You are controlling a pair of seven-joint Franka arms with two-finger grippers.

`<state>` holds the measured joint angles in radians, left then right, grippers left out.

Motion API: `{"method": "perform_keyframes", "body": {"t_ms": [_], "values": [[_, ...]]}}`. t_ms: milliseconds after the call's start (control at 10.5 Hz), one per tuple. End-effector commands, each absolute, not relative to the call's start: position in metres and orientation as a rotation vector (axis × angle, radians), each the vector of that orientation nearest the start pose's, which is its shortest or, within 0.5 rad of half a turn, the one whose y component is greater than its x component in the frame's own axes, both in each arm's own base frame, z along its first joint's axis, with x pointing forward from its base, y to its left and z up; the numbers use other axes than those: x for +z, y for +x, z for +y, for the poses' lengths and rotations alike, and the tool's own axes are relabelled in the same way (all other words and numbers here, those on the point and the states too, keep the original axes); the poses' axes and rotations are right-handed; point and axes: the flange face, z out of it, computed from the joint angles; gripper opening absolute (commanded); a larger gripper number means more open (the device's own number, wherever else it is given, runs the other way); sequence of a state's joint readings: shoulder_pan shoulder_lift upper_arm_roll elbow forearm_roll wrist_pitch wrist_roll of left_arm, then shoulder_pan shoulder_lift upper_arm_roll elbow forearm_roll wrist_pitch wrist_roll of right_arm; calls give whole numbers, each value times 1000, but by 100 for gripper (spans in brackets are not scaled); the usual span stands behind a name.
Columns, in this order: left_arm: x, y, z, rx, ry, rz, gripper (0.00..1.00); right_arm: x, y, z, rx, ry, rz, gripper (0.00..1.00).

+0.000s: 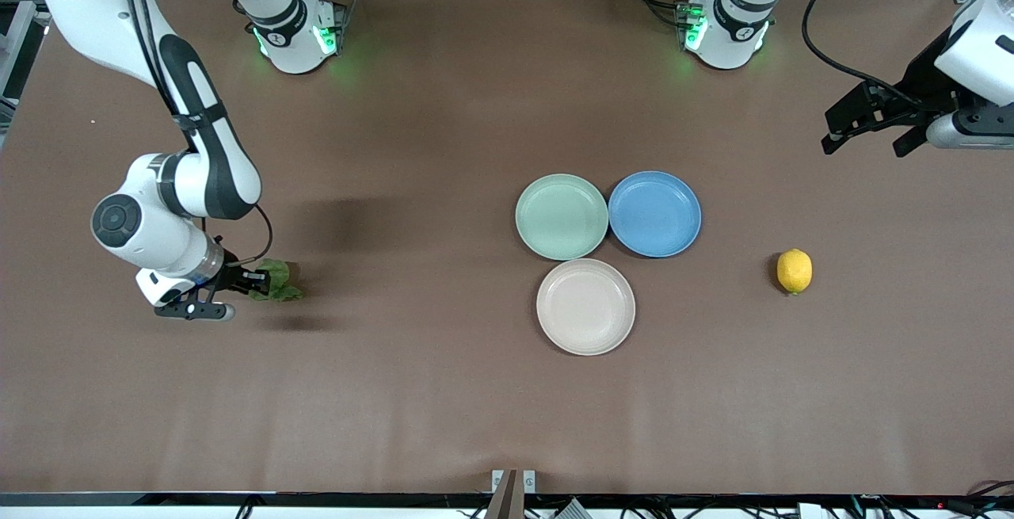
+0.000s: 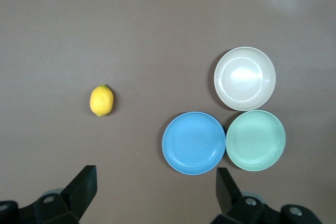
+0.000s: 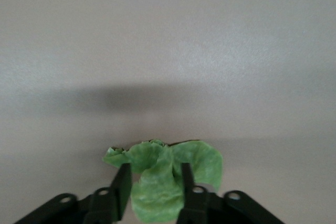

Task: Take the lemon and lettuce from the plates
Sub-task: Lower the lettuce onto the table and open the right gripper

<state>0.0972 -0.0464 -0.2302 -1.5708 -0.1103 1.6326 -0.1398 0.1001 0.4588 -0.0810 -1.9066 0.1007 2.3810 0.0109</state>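
— Looking for the lemon (image 1: 794,271) first. Seeing it anywhere?

— Spotting it lying on the bare brown table (image 1: 444,392), toward the left arm's end, off every plate and well apart from them. Resting on its side, nothing touching it.

— And the lettuce (image 1: 276,281)?

— Finding it toward the right arm's end of the table, also well away from the plates. Bunching up, crumpled and wrinkly, right at the tip of the right gripper (image 1: 247,283), low over the tabletop. Not managing to tell whether lying on the surface or hanging just above it.

— Being gripped, then, or lying loose?

— Cannot tell from here. Seeing only the leaf filling the gripper's mouth in the right wrist view.

— Checking the plates next?

— Seeing three clustered near the middle, rims touching or nearly so: the mint green plate (image 1: 562,216) beside the blue plate (image 1: 654,213), with the blue one toward the left arm's end, and the cream plate (image 1: 585,307) nearer the front camera than both.

— And the left gripper (image 1: 863,145)?

— Hanging up in the air over the left arm's end of the table, waiting, fingers spread wide apart and holding nothing. Looking down from its wrist view on the lemon and all three plates.
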Motion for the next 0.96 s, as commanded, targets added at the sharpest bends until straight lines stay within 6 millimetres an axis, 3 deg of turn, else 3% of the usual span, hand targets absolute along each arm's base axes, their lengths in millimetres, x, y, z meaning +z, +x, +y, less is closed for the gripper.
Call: {"method": "perform_keyframes", "body": {"t_ms": [0, 287, 478, 573, 764, 860], "values": [[661, 543, -78, -162, -3219, 16, 100, 312, 656, 13, 21, -3102, 88, 100], [659, 542, -80, -165, -3121, 84, 100, 373, 672, 1, -74, -3139, 28, 100], [661, 541, -74, -163, -3120, 74, 100, 430, 671, -8, -156, -3133, 5, 100], [660, 542, -75, -160, -3120, 77, 100, 466, 667, -13, -154, -3128, 15, 100], [659, 540, -80, -156, -3120, 91, 100, 514, 653, -16, -106, -3117, 24, 100], [659, 539, -82, -153, -3106, 104, 100, 537, 636, -5, -69, -3104, -2, 100]]}}
